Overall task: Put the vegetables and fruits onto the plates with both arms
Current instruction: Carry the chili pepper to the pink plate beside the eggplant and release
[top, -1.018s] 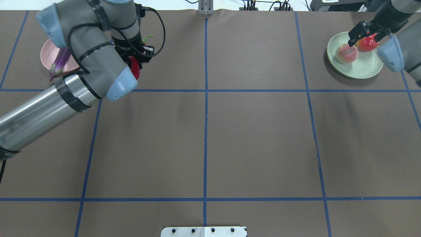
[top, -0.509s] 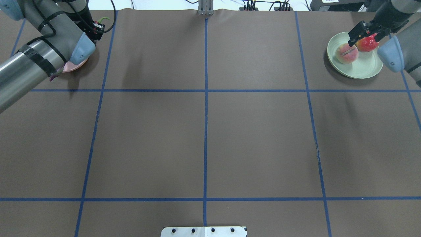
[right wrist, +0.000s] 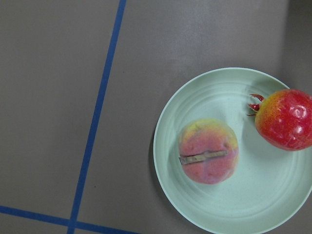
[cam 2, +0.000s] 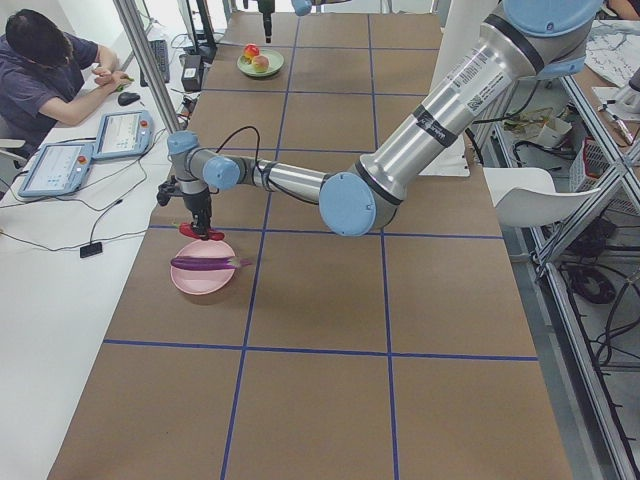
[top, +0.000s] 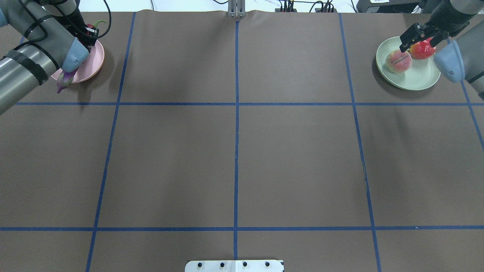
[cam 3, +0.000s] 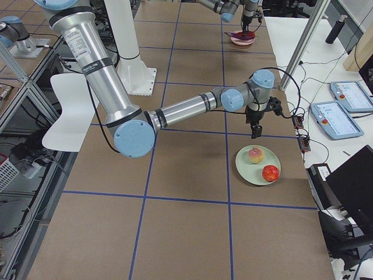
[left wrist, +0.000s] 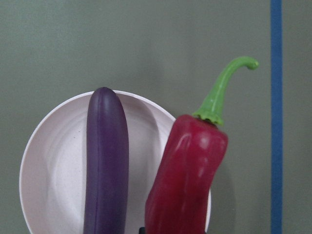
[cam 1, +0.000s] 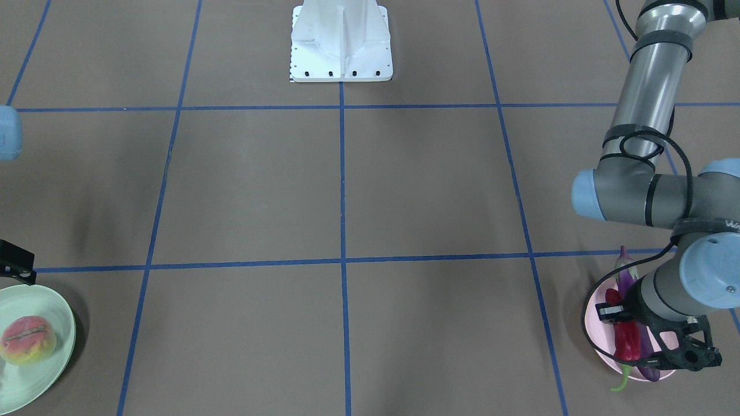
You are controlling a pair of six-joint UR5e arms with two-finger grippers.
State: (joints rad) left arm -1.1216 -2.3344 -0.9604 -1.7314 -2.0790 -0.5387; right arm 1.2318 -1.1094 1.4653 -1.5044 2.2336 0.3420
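Observation:
My left gripper (top: pixel 87 33) is shut on the red chili pepper (left wrist: pixel 187 180) and holds it over the pink plate's (left wrist: pixel 53 180) rim. The purple eggplant (left wrist: pixel 106 165) lies across that plate, its capped end (top: pixel 65 80) past the rim. My right gripper (top: pixel 420 37) is open and empty, hovering above the mint green plate (top: pixel 419 79). The peach (right wrist: pixel 208 151) and the pomegranate (right wrist: pixel 285 119) rest on that plate, side by side and apart.
The table is brown paper with a blue tape grid (top: pixel 236 104). The white base block (cam 1: pixel 341 40) stands at the robot's side. Cables (top: pixel 302 5) run along the far edge. An operator (cam 2: pixel 45 70) sits beyond that edge.
My left arm has swung left and away with the chili, from beside the pink plate to over it. The right arm and both fruits have stayed put.

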